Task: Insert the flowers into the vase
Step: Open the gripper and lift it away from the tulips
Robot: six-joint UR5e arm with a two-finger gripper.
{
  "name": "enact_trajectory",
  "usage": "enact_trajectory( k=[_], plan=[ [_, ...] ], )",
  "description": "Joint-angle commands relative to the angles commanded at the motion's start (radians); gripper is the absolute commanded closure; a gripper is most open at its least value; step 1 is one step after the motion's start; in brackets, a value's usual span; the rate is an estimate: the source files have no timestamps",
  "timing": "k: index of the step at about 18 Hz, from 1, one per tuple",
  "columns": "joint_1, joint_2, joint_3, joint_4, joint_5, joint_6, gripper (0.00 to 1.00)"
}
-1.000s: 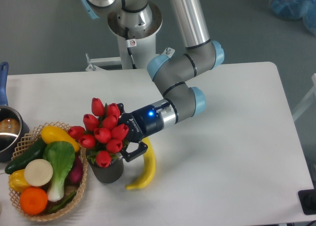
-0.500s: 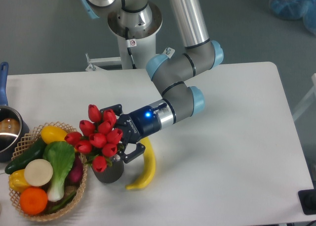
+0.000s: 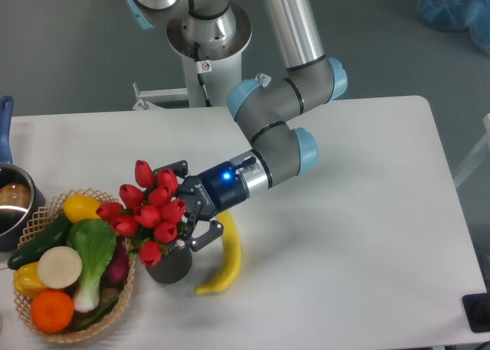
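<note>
- I see the flowers (image 3: pixel 147 208) as a tight bunch of red tulip heads, a bit of green underneath, leaning left over the vase (image 3: pixel 170 264) and partly over the basket (image 3: pixel 122 300) edge.
- Vase is short, dark, upright, beside the banana (image 3: pixel 224 260) (mouth mostly hidden by blooms).
- My gripper (image 3: pixel 187 208) has its fingers spread, flanking the bunch; I cannot tell if they touch the stems.
- Versus a second ago: bunch and gripper have shifted left and slightly lower.

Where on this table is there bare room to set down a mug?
The right half of the table, past the banana, is bare, and so is the back left strip behind the basket. The front left is crowded: basket, vase, flowers, tool.
</note>
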Motion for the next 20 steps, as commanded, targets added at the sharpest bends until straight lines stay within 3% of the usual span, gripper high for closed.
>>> enact_trajectory(
  k=[7, 12, 17, 20],
  plan=[
    [0.011, 0.015, -0.003, 0.002, 0.149, 0.0, 0.0],
    [0.064, 0.046, 0.009, 0.0, 0.254, -0.003, 0.0],
    [0.117, 0.146, 0.04, 0.002, 0.354, -0.035, 0.0],
    [0.153, 0.218, 0.041, -0.003, 0.519, -0.072, 0.0]
  ],
)
